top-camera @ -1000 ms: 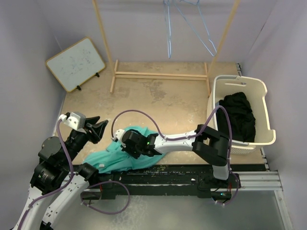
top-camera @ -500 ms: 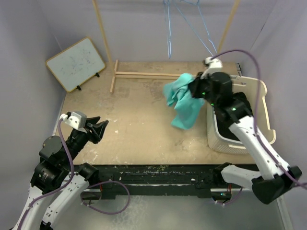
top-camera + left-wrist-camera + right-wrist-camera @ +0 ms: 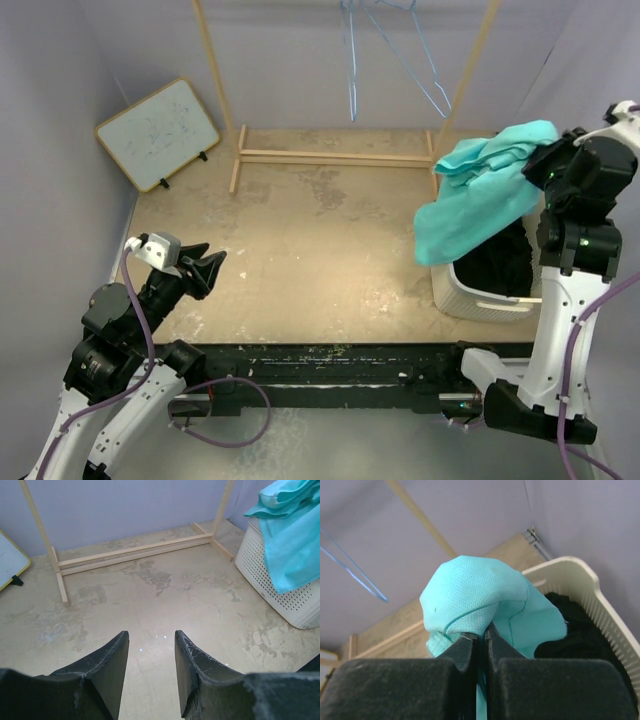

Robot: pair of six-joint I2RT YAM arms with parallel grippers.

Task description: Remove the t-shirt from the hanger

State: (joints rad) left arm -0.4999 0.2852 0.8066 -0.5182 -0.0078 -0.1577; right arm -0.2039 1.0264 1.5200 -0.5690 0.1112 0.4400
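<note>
**Teal shirt swung from mid-worktop to the basket**

About a second back the right arm had the t-shirt [image 3: 475,200] near the middle of the worktop [image 3: 300,240]; now it is out at 3 o'clock, up over the white basket [image 3: 470,295]. The right pincer [image 3: 550,168] is clamped tight on a bunched fold of the teal cloth, jaws pressed together with fabric between them. The rest of the shirt hangs in the air above the basket's left rim. Dark clothes [image 3: 500,265] lie inside the basket. The blue wire hangers [image 3: 350,70] hang bare on the wooden rack [image 3: 340,157] at 12 o'clock. At 8 o'clock the left pincer [image 3: 210,268] has not shifted, jaws partly apart, holding and touching nothing.
</note>
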